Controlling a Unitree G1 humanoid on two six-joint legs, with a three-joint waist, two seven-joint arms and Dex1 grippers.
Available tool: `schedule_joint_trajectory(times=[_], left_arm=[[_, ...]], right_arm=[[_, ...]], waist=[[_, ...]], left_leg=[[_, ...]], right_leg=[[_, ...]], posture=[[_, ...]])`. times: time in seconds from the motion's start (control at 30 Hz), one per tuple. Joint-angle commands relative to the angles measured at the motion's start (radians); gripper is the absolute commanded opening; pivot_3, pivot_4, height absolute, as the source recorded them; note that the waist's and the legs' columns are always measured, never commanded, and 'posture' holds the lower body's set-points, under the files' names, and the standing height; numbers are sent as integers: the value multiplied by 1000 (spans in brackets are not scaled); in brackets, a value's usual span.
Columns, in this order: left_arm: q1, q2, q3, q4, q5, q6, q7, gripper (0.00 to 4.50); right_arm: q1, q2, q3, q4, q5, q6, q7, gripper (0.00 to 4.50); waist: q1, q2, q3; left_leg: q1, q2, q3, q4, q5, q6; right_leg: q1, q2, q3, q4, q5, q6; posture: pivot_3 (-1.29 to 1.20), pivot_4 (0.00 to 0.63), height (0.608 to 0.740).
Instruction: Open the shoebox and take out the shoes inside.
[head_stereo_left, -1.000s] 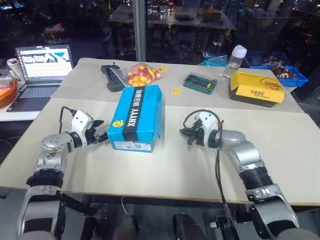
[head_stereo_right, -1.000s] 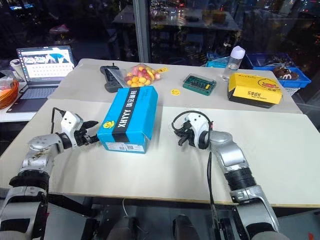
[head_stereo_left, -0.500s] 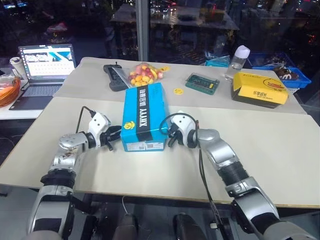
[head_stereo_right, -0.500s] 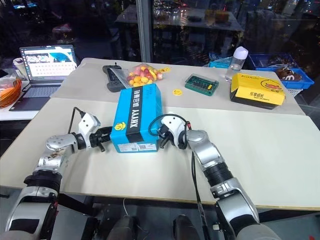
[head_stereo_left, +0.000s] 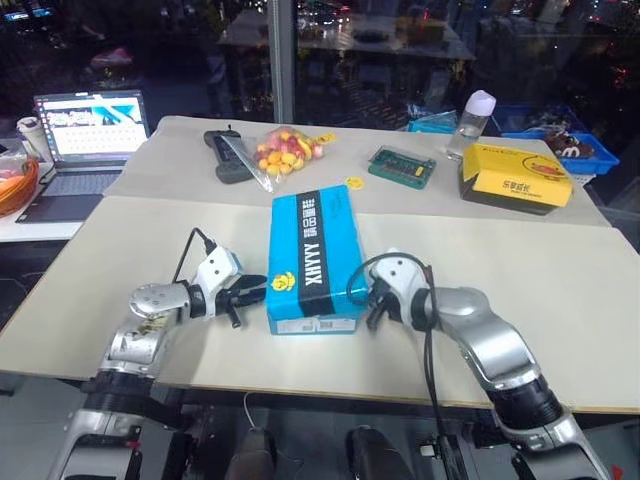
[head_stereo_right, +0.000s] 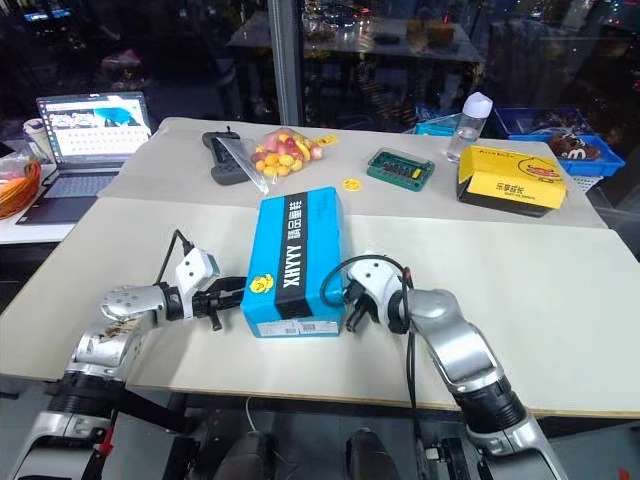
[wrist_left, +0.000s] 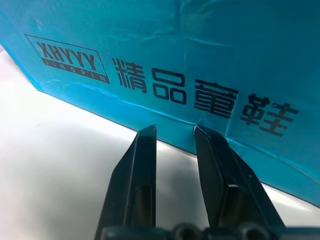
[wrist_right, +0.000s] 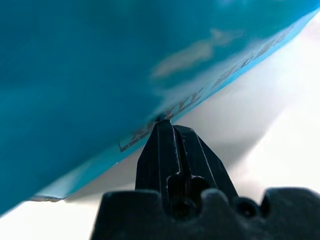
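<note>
The shoebox (head_stereo_left: 312, 257) sits lid on top and closed on the tabletop (head_stereo_left: 560, 290), its long axis running straight away from me, the near short end with the label facing my chest, and I've got it bracketed from both flanks. My left gripper (head_stereo_left: 249, 290) is at the box's left long side near the front corner, fingers (wrist_left: 141, 165) drawn in with just a sliver between them and nothing pinched, tips nosing the bottom edge of the blue wall. My right gripper (head_stereo_left: 372, 300) mirrors it on the right long side, clenched tight on itself, empty, tips right against the wall low down. Both arms are about equally near, so neither has the edge. I judge the lid seam is what matters next, and I can't tell which long side carries the hinge. No shoes to see while that lid is closed
</note>
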Motion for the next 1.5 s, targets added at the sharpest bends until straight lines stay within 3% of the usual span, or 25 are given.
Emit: schedule_joint_trajectory(times=[0.03,0.33,0.47,0.6,0.8,0.93,1.03,1.5], left_arm=[[1,7,3,-47,-30,-7,-13,1263],[90,96,187,-79,-137,5,-3,1263],[143,140,293,-208,-301,170,-17,1263],[324,212,437,-487,-524,358,-43,1263],[532,202,544,-712,-662,449,28,1263],[597,199,581,-767,-679,437,55,1263],[648,210,586,-781,-599,344,5,1263],[691,258,538,-669,-466,152,-141,1263]], right_arm=[[3,-5,12,-103,57,37,29,0],[22,-127,-19,-49,68,-16,89,0],[15,-195,-32,17,68,-84,129,0],[-26,-217,-41,121,72,-152,165,0],[-86,-181,-40,170,91,-176,175,0],[-117,-165,-34,154,99,-168,183,0],[-125,-168,-26,144,102,-167,201,0],[-209,-139,-55,115,184,-130,275,0]], waist=[[-1,0,0],[-2,0,0],[-1,0,0],[-6,0,0],[-9,0,1],[-5,0,1],[-3,1,1],[-7,2,2]], left_leg=[[0,0,0,0,0,0],[0,0,0,0,0,0],[0,0,0,0,0,0],[1,1,0,0,0,0],[2,2,1,0,0,0],[2,2,1,0,-2,-4],[3,2,1,0,-4,-7],[2,4,3,-1,-5,-7]], right_leg=[[0,0,0,0,0,0],[0,0,0,0,0,-1],[0,0,0,-1,0,-1],[0,-1,0,-2,0,-1],[0,0,0,-3,0,-1],[0,-1,-1,-4,0,-1],[-2,-1,-1,-6,0,-1],[-1,-1,-1,-8,1,-3]], posture=[[0,150,673],[0,150,673],[0,150,673],[0,150,673],[0,150,673],[0,150,673],[0,150,673],[0,150,673]])
